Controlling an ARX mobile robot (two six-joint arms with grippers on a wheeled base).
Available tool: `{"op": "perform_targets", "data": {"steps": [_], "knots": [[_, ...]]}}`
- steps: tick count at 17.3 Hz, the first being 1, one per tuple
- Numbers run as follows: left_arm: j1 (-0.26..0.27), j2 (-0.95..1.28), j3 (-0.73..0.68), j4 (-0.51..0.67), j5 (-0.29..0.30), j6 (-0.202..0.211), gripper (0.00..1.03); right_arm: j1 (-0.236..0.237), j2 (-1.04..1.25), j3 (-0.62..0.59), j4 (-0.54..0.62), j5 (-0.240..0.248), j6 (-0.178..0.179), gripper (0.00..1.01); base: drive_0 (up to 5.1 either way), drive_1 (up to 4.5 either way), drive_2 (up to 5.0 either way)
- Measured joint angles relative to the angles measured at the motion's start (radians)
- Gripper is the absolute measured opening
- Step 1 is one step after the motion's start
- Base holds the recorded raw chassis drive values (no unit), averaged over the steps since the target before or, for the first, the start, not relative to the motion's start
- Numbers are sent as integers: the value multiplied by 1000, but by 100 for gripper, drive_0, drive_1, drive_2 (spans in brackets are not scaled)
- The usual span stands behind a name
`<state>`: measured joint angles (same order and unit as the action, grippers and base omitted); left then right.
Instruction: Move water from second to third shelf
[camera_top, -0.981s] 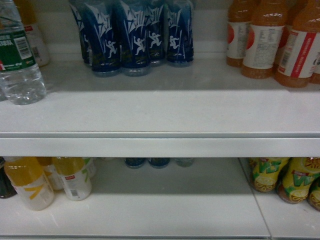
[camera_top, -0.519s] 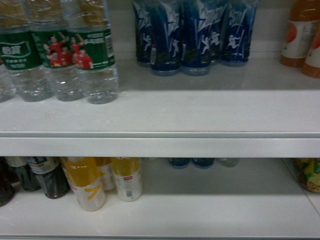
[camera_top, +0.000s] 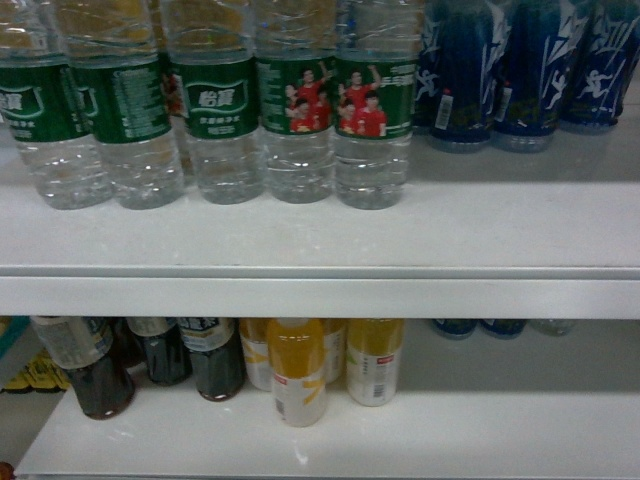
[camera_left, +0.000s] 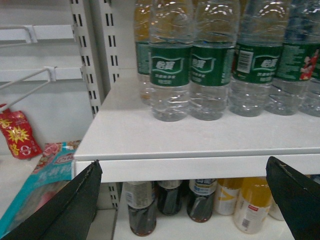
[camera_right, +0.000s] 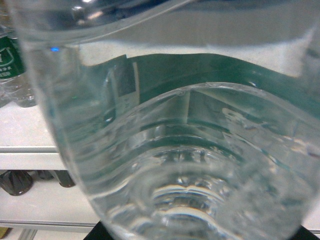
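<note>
The upper white shelf (camera_top: 320, 235) is the landmark here. At its far left, in the left wrist view, a slotted upright (camera_left: 92, 55) rises beside the shelf edge, and snack packets (camera_left: 30, 165) lie lower down to the left of it. The left gripper (camera_left: 185, 200) hangs in front of the shelf's front lip with its two dark fingers (camera_left: 65, 210) spread wide apart, touching nothing and holding nothing.

On that shelf stands a row of water bottles (camera_top: 295, 110) with green labels, upright and side by side; to their right are dark blue bottles (camera_top: 520, 70). Under the shelf sit dark drink bottles (camera_top: 95, 365) on the left and yellow juice bottles (camera_top: 297, 370) towards the middle.

The right wrist view is filled by a clear water bottle (camera_right: 170, 150) pressed close against the lens, its green label band across the top. The right gripper's fingers are hidden, so I cannot tell how far they are open.
</note>
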<state>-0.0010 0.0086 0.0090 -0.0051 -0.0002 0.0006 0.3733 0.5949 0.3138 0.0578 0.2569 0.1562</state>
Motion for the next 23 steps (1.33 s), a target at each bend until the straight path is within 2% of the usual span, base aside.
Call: {"op": "perform_targets", "data": {"steps": [12,14,16,18,23], "knots": [[0,0,0,2,0,0,98,0,-1,0,0,0,0,39,-493,252,252],[0,0,0,3,0,0,98,0,-1,0,-6,0,0,39,0,0,0],[0,0,0,3,-6,0,98,8,4,0,5,-23,0,39,0,0,0],[0,0,0,1,-3,0,98,3,5,0,-4,0,0,39,0,0,0],[0,0,0,2,-1,0,98,4,5,0,0,0,0,39,0,0,0]]}}
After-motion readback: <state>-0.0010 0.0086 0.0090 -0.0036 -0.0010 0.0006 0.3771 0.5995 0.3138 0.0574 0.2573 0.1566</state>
